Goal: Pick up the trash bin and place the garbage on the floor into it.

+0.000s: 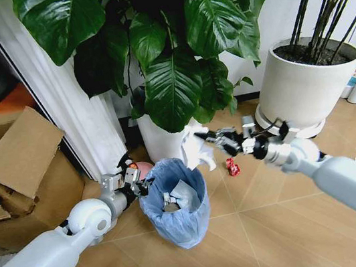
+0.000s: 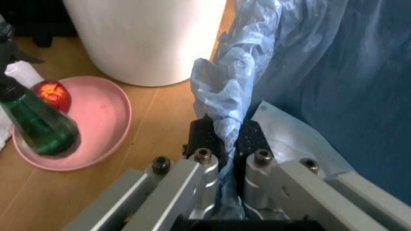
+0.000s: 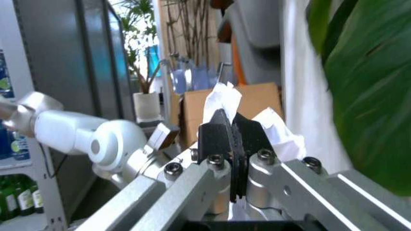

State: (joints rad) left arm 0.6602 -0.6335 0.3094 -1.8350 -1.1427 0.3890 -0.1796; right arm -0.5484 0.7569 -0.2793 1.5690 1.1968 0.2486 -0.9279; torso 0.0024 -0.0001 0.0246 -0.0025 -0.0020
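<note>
Right gripper [image 1: 200,138], at centre frame in the head view, is clenched on a crumpled white paper wad [image 1: 194,150], held in the air just above and to the right of the bin's mouth; the right wrist view shows both pads pressed together with white paper [image 3: 222,98] bulging out behind them. Left gripper [image 1: 138,182], at lower left of centre, is pinched onto the rim of the small round trash bin lined with crinkly light-blue plastic [image 1: 176,208]; in the left wrist view a twisted fold of the blue liner [image 2: 226,108] runs between the closed pads. Behind the bin stands a large white plant pot with broad green leaves [image 1: 159,140], and a second white pot of dark stems [image 1: 306,86] occupies the upper right. A brown cardboard box [image 1: 17,166] fills the left edge. The bin sits near the middle of the light brown herringbone wood floor [image 1: 274,226] and already holds pale scraps [image 1: 175,198]. A small red wrapper [image 1: 233,167] lies on the planks right of the bin, not yet collected.

Risk, as a judgement: the wad hangs near the rim rather than over the centre, so a release here could bounce it off the edge. The left grip seems to hold mostly liner, which could slip or tear.
</note>
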